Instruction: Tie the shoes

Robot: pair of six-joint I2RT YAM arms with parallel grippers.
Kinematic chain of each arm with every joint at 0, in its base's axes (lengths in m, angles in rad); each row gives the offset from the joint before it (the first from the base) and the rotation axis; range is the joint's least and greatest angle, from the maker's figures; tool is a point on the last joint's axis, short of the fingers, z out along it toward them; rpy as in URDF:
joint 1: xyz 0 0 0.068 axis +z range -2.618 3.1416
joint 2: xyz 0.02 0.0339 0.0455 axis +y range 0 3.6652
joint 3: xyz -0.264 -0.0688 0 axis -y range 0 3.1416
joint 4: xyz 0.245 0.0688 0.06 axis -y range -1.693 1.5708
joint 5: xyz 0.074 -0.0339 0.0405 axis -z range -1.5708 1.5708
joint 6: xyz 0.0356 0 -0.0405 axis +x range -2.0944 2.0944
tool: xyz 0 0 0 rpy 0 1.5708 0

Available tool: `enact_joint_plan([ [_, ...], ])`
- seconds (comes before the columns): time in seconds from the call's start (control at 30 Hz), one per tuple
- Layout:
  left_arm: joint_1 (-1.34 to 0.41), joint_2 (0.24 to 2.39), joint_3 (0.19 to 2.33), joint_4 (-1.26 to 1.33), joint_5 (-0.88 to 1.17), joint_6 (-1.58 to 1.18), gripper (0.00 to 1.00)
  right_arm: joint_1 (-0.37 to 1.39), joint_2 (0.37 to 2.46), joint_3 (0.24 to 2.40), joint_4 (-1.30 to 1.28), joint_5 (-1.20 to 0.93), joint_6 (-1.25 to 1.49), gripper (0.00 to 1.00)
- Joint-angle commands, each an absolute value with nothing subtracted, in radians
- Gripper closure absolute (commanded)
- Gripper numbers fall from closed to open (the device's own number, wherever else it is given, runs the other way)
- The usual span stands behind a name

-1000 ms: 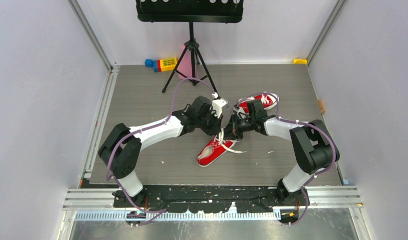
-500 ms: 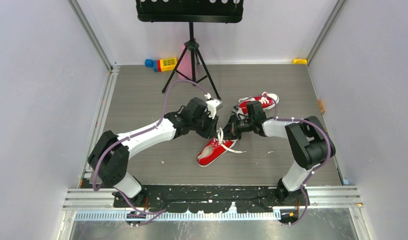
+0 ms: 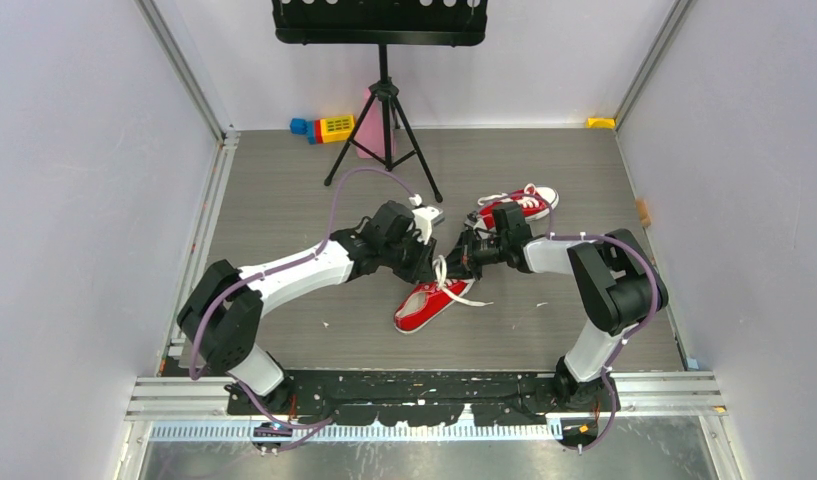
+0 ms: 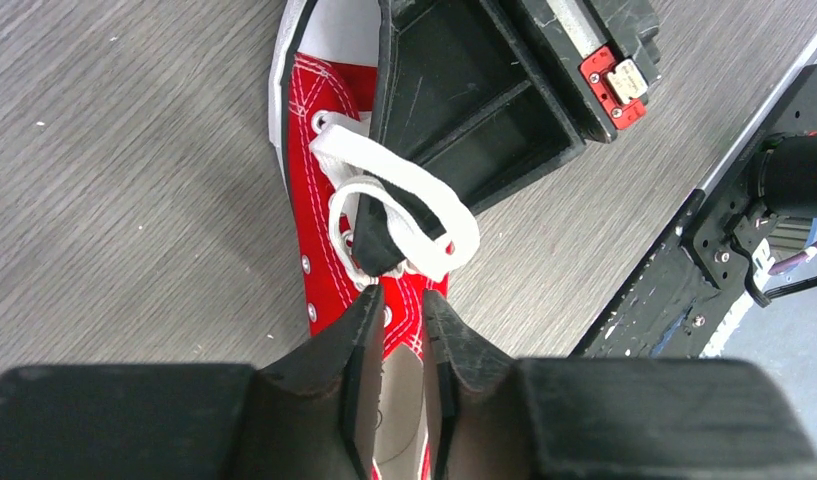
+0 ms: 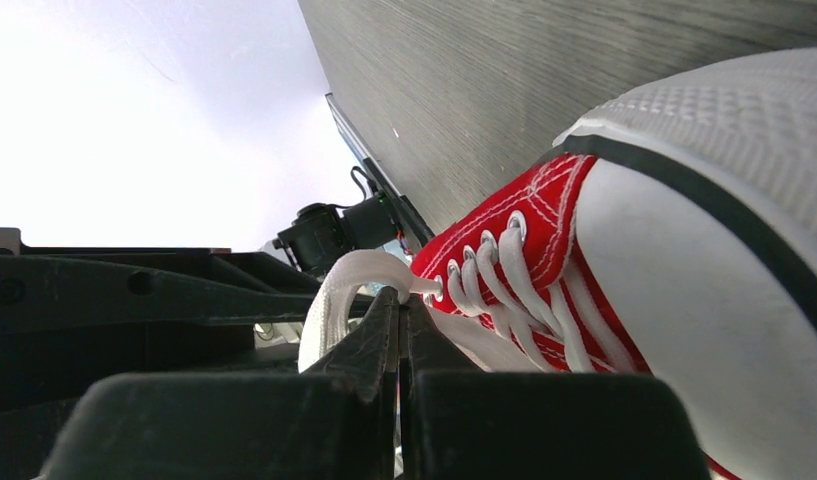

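One red shoe (image 3: 422, 306) lies mid-frame, the other shoe (image 3: 519, 205) up and right of it. The near one's lace loop (image 4: 424, 205) hangs round the right gripper (image 5: 399, 305), which is closed. The left gripper (image 4: 396, 300) hovers over the tongue, slightly parted and empty.

A robot test cell in a laboratory.
Pale walls (image 3: 84, 200) are closing in a grey table (image 3: 284, 170), metal rails (image 3: 196, 255) are running along its edges, and a left arm (image 3: 294, 270) and a right arm (image 3: 604, 290) are standing bolted on a black base bar (image 3: 434, 410); a black tripod (image 3: 384, 110) is holding a perforated panel (image 3: 379, 22) at the back, and coloured toy blocks (image 3: 324, 127) are lying beside it.
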State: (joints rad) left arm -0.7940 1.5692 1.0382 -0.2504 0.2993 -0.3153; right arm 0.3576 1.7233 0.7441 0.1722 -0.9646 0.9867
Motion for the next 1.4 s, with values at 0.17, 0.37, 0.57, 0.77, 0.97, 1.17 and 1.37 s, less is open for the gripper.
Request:
enact_joint_plan([
  [0.17, -0.797, 1.612, 1.045, -0.167, 0.329, -0.321, 0.72, 0.354, 1.73, 0.776, 0.257, -1.019, 1.089, 1.0],
  [0.37, -0.796, 1.624, 1.045, -0.154, 0.313, -0.321, 0.7, 0.355, 1.74, 0.766, 0.299, -1.039, 1.143, 1.0],
  [0.57, -0.797, 1.61, 1.039, -0.147, 0.298, -0.318, 0.67, 0.354, 1.756, 0.757, 0.3, -1.042, 1.151, 1.0],
  [0.77, -0.796, 1.615, 1.042, -0.123, 0.32, -0.318, 0.66, 0.367, 1.775, 0.755, 0.297, -1.047, 1.148, 1.0],
  [0.97, -0.796, 1.641, 1.063, -0.126, 0.323, -0.31, 0.82, 0.383, 1.772, 0.758, 0.314, -1.052, 1.168, 1.0],
  [1.17, -0.796, 1.619, 1.059, -0.137, 0.312, -0.301, 1.0, 0.383, 1.78, 0.752, 0.344, -1.054, 1.187, 0.98],
  [1.37, -0.797, 1.571, 1.05, -0.193, 0.304, -0.283, 1.0, 0.379, 1.782, 0.749, 0.382, -1.034, 1.212, 0.81],
])
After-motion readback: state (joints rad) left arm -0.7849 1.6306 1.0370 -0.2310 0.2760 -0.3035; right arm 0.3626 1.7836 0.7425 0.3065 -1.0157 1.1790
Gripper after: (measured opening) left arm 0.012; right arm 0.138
